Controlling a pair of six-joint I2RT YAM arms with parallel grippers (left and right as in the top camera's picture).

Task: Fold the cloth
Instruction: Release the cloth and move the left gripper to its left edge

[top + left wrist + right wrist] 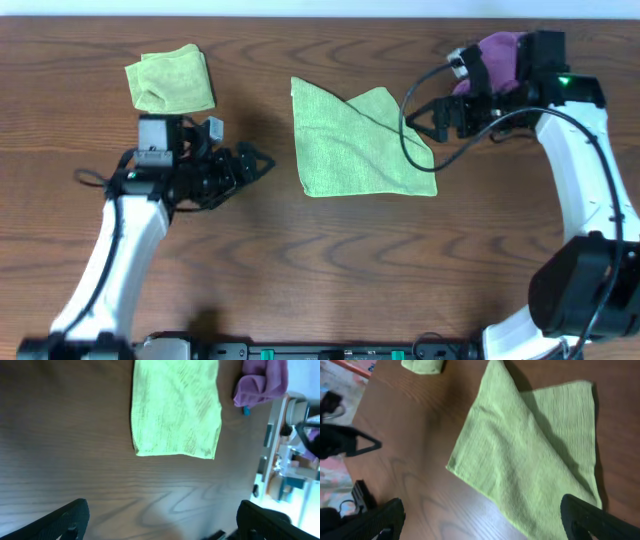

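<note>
Leftmost, a small folded green cloth [170,80] lies at the far edge of the desk [330,260], apart from the work. Just below it the left pincer [262,165] hovers spread, holding nothing. Mid-desk lies the task's green cloth [355,145], flat, with one flap doubled over along a diagonal edge. It looks light, soft and limp, likely to sag and drag rather than slide as a sheet, so a corner or free hem is the place to pinch. The right pincer [425,122] hangs by its right edge, spread and bare. Behind that arm sits a bunched purple cloth [500,55]. No container shows anywhere.
</note>
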